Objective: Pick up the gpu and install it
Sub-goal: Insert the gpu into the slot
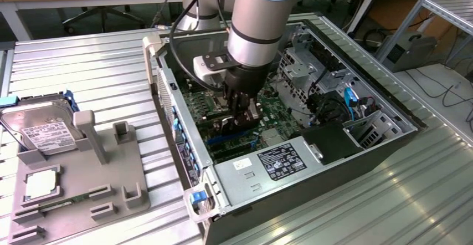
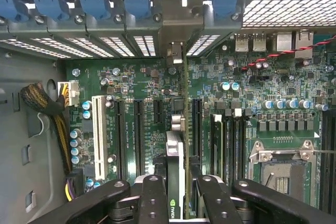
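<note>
gpu point(image 2: 175, 171) edge-on just above the motherboard point(image 2: 247, 77) slots.
I have the jaws clamped on its top edge; I judge it light, stiff yet fragile, best held by the board edges.

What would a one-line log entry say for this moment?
claw: shut on gpu | gpu: upright over motherboard slots, inside computer case | seated: cannot tell

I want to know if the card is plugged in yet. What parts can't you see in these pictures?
- Wrist view: the gpu stands edge-on, hiding the slot beneath it.
- Exterior view: the arm and gripper cover the gpu's lower edge.
- Exterior view: print on the hard drive label is too small to read.
</note>
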`<state>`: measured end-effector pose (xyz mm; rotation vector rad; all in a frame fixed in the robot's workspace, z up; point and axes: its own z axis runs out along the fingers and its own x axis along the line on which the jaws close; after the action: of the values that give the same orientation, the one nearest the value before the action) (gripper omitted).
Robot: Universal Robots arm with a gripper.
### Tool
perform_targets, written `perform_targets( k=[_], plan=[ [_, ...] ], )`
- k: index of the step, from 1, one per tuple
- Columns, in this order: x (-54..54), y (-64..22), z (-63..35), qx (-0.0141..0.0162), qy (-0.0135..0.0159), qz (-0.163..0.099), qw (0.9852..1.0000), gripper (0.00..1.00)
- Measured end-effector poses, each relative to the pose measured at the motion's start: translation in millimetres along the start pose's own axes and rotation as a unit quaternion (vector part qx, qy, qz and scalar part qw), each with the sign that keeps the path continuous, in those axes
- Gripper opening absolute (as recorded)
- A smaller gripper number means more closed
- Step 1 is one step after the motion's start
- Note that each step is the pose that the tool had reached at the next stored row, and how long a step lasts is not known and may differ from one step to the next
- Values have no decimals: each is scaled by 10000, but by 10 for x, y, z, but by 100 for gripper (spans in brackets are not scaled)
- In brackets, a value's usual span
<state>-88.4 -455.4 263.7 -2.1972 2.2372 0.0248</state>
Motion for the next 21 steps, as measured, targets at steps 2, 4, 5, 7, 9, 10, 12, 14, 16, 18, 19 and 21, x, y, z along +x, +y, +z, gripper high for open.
perform_targets(
  k=[2, 4, 5, 7, 9, 10, 12, 14, 16, 18, 19, 21],
  plan=[
    [0, 0, 4, 0, 0, 0, 10000, 27],
    [0, 1, 5, 0, 0, 0, 10000, 27],
    [0, 1, 6, 0, 0, 0, 10000, 27],
    [-1, 1, 7, 1, -2, 0, 10000, 27],
    [-2, 1, 6, 0, -3, 0, 10000, 27],
    [-2, 1, 7, 0, -3, 0, 10000, 27],
    [-2, 1, 27, 0, -10, -16, 10000, 27],
    [-2, 1, 36, -1, -10, -54, 10000, 27],
    [-2, 0, 43, 0, -12, -54, 10000, 27],
    [-2, 1, 51, -1, -10, -54, 10000, 27],
    [-2, 1, 51, -1, -10, -54, 10000, 27],
    [-2, 1, 51, -1, -10, -53, 10000, 27]
  ],
)
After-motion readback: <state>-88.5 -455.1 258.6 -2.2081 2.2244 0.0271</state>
